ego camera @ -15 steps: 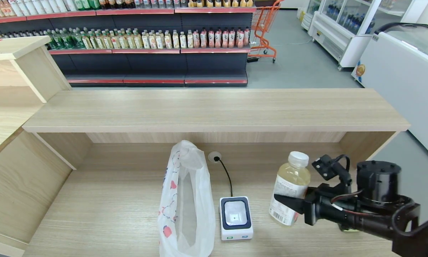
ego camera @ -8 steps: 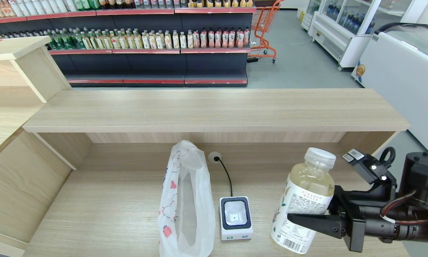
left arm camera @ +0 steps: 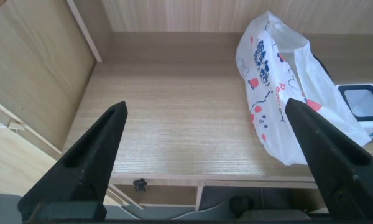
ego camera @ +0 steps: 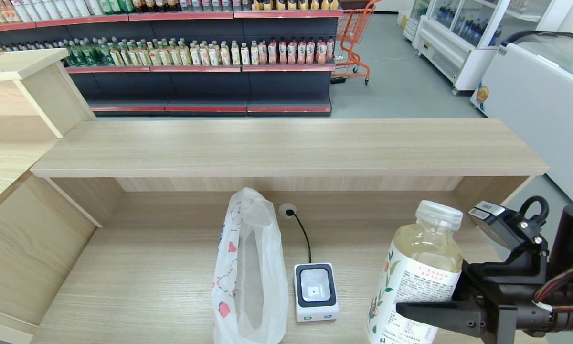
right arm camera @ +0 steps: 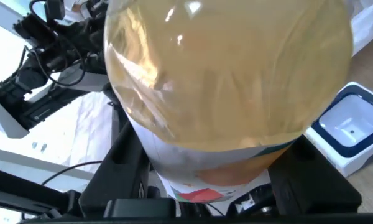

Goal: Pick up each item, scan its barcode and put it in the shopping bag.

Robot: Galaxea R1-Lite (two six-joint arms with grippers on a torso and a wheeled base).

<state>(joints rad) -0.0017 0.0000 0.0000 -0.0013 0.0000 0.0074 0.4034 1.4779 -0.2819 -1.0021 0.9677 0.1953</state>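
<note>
My right arm lies level on my right side, the right gripper (ego camera: 413, 302) clamped sideways around a bottle (ego camera: 425, 267). My left gripper (left arm camera: 205, 107) points downward, its fingers (left arm camera: 93, 155) spread wide apart.

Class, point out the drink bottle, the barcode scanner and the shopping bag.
drink bottle (ego camera: 420, 282), head view, on its label.
barcode scanner (ego camera: 315, 286), head view, on its scan window.
shopping bag (ego camera: 276, 282), head view, on its plastic side wall.

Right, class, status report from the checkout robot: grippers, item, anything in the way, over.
Right gripper shut on bottle, upright, right of scanner. Left gripper open, empty. Scanner stands between bottle and shopping bag.
</note>
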